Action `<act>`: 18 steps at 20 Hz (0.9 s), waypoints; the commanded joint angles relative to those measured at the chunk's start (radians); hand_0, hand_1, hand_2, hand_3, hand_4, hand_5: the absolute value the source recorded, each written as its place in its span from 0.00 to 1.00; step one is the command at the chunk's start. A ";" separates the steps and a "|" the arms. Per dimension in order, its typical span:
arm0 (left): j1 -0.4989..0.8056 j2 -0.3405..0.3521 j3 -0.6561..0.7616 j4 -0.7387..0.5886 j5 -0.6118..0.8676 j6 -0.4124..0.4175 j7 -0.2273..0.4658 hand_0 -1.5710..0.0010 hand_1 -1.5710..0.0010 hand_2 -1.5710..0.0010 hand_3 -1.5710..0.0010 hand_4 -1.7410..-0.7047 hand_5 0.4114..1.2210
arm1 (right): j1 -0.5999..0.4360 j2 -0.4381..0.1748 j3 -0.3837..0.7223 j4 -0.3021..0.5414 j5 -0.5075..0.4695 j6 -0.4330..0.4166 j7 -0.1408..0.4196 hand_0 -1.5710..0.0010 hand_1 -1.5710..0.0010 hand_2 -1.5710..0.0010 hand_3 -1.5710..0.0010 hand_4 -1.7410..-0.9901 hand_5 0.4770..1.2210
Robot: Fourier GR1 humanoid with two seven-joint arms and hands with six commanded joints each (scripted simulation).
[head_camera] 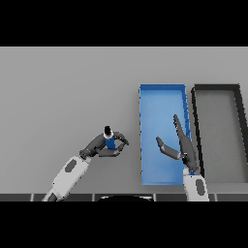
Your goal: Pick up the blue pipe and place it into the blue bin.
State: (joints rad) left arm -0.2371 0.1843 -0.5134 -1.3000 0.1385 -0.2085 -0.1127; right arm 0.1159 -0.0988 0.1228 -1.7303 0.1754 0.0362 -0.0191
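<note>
The blue pipe (110, 141) is a short blue cylinder with a dark top, standing on the grey table left of the blue bin (162, 98). My left hand (102, 147) reaches in from the lower left, its fingers and thumb curled round the pipe. Over the near right part of the blue bin hovers my right hand (185, 147), open, with straight fingers pointing away from me and the thumb spread to the left. The bin is a long rectangular tray and holds nothing that I can see.
A black bin (239, 104) with a grey floor stands directly right of the blue bin, their long sides nearly touching. Bare grey table stretches to the left and behind the pipe.
</note>
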 commanded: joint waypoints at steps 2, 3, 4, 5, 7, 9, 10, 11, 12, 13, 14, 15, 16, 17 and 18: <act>0.000 -0.012 -0.016 -0.005 -0.026 0.005 -0.001 0.43 0.36 0.34 0.36 0.21 0.71 | 0.003 0.000 0.000 0.004 -0.002 0.003 -0.005 1.00 1.00 1.00 1.00 0.73 0.17; 0.011 -0.005 -0.030 -0.017 -0.030 -0.011 -0.018 0.35 0.29 0.27 0.30 0.17 0.77 | -0.002 0.000 -0.004 0.003 -0.007 0.003 -0.010 1.00 1.00 1.00 1.00 0.73 0.17; 0.006 -0.005 -0.037 -0.021 -0.038 -0.007 -0.010 0.28 0.23 0.22 0.25 0.14 0.82 | 0.007 0.002 0.003 0.002 -0.002 0.004 -0.018 1.00 1.00 1.00 1.00 0.72 0.17; 0.016 -0.005 -0.046 -0.023 -0.051 0.007 -0.045 0.22 0.19 0.17 0.22 0.11 0.85 | 0.009 -0.002 -0.001 -0.001 -0.001 0.003 -0.022 1.00 1.00 1.00 1.00 0.73 0.17; 0.020 -0.010 -0.049 -0.016 -0.062 0.025 -0.089 0.14 0.12 0.11 0.16 0.07 0.91 | 0.003 -0.002 -0.002 0.009 -0.005 0.006 -0.018 1.00 1.00 1.00 1.00 0.73 0.17; 0.010 -0.018 -0.038 -0.042 -0.049 0.041 -0.081 0.09 0.08 0.07 0.12 0.05 0.94 | -0.002 -0.004 0.001 0.007 -0.001 0.008 -0.010 1.00 1.00 1.00 1.00 0.74 0.17; 0.001 -0.031 -0.033 -0.052 -0.041 0.050 -0.085 0.07 0.06 0.06 0.10 0.04 0.95 | -0.001 -0.006 -0.001 0.017 -0.001 0.009 -0.010 1.00 1.00 1.00 1.00 0.73 0.17; 0.013 -0.037 -0.039 -0.087 -0.037 0.058 -0.094 0.06 0.05 0.05 0.09 0.03 0.96 | -0.002 -0.002 0.004 0.014 0.007 0.005 -0.013 1.00 1.00 1.00 1.00 0.74 0.17; 0.008 -0.036 -0.036 -0.108 -0.030 0.058 -0.096 0.05 0.04 0.04 0.09 0.02 0.97 | -0.004 -0.007 -0.001 0.024 0.009 0.003 -0.016 1.00 1.00 1.00 1.00 0.74 0.17; -0.001 -0.032 -0.032 -0.133 -0.022 0.056 -0.091 0.04 0.03 0.03 0.08 0.02 0.98 | -0.004 -0.009 -0.003 0.024 0.012 0.001 -0.024 1.00 1.00 1.00 1.00 0.74 0.17; -0.002 -0.031 -0.035 -0.152 -0.014 0.049 -0.084 0.03 0.02 0.02 0.07 0.02 0.98 | 0.001 -0.010 -0.002 0.017 0.011 0.002 -0.031 1.00 1.00 1.00 1.00 0.75 0.17; -0.006 -0.037 -0.042 -0.182 -0.011 0.051 -0.069 0.02 0.02 0.02 0.07 0.01 0.98 | -0.003 -0.012 -0.004 0.016 0.014 -0.002 -0.033 1.00 1.00 1.00 1.00 0.76 0.17; -0.015 -0.036 -0.046 -0.204 -0.008 0.050 -0.047 0.02 0.02 0.02 0.07 0.01 0.99 | 0.002 -0.017 -0.007 0.009 0.013 -0.002 -0.033 1.00 1.00 1.00 1.00 0.77 0.17; -0.014 -0.037 -0.055 -0.229 -0.012 0.053 -0.029 0.02 0.01 0.01 0.06 0.01 0.99 | 0.007 -0.018 -0.007 -0.004 0.007 0.001 -0.032 1.00 1.00 1.00 1.00 0.78 0.16; -0.019 -0.036 -0.054 -0.245 -0.012 0.061 0.001 0.01 0.01 0.01 0.06 0.01 0.99 | 0.012 -0.020 -0.004 -0.002 0.015 0.001 -0.035 1.00 1.00 1.00 1.00 0.79 0.16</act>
State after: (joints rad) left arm -0.2567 0.1481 -0.5676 -1.5451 0.1282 -0.1497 -0.1127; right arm 0.1283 -0.1191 0.1192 -1.7321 0.1905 0.0379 -0.0535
